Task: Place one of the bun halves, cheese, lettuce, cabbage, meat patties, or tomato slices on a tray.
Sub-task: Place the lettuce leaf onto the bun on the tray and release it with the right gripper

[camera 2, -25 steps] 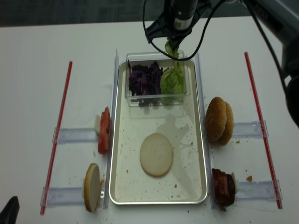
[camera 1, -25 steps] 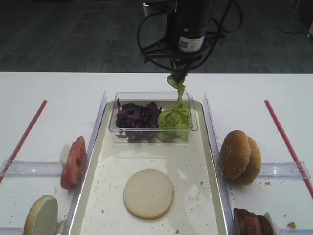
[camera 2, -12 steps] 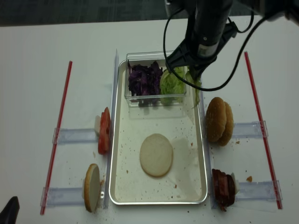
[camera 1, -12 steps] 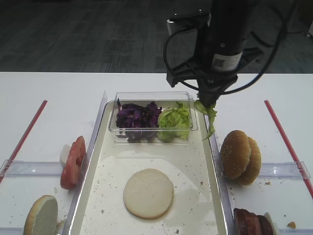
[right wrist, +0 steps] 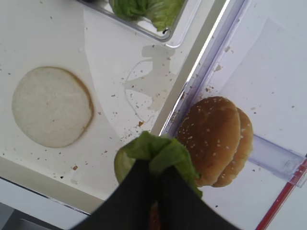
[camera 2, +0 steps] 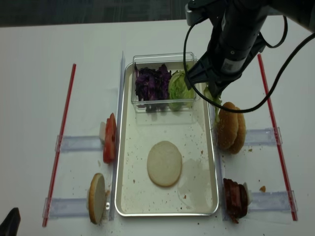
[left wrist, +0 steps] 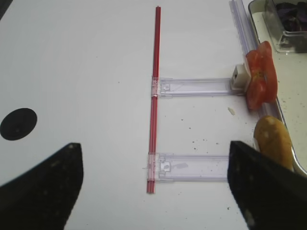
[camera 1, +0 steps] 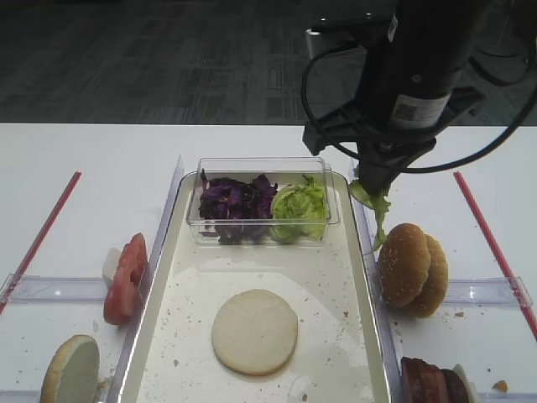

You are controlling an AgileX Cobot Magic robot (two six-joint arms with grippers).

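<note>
The right claw [camera 1: 372, 186] has carried its lettuce leaf [camera 1: 375, 204] off the tub, rightward.

Right gripper [right wrist: 156, 184]: fingertips hidden in the pinched lettuce leaf [right wrist: 156, 151]; black fingers cut off by the wrist view's bottom edge. Leaf's upper end hidden inside the jaws.

Left gripper [left wrist: 153, 184]: only two dark, blurred finger [left wrist: 41, 189] shapes at the frame's lower corners; tips in frame.

Meat patties [camera 1: 432, 382]: cut off at the frame's bottom edge.

Tray [camera 1: 369, 277]: near end cut off in the same view.
</note>
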